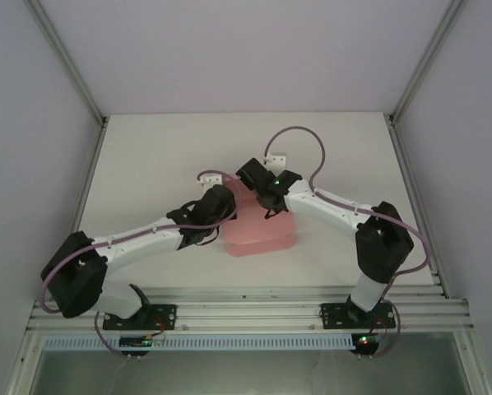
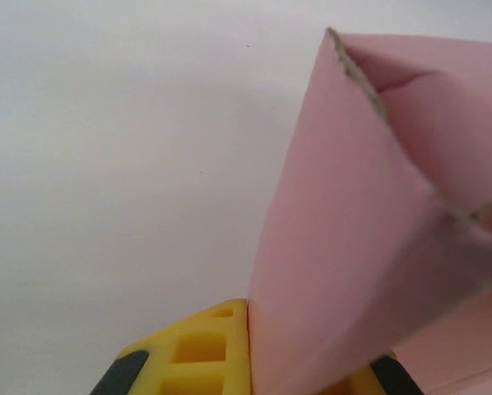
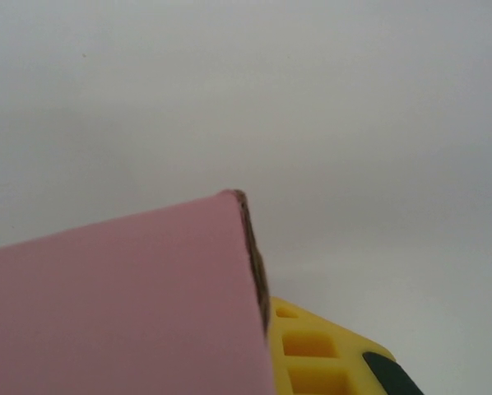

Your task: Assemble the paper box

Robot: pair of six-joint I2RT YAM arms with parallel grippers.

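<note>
Looking down from above, you see the paper box (image 1: 262,234) near the middle of the table (image 1: 147,164), a little toward the arms' side. The left wrist bends in over its far left corner, the right over its far edge toward the right. The pink card is held up off the white surface, and at that far corner a flap stands up between the two arms.

Your left gripper (image 2: 308,377) is clamped on the card. From the left wrist you see a pink flap rising from between its yellow fingers (image 2: 201,354), upright and leaning slightly to the right. A raw brown cut edge runs along the flap's top right, and a second pink panel is folded behind it. The fingers sit tight against the card.

Your right gripper (image 3: 266,366) is closed as well. From the right wrist a pink panel takes up the lower left, and its brown cut edge runs down onto the inner face of the one yellow finger (image 3: 312,354) you can see. The other finger is hidden behind the card, so the panel appears pinched between them.

From above, the two grippers sit close together, the left reaching in from the left and the right from the right, both at the far side of the box.
</note>
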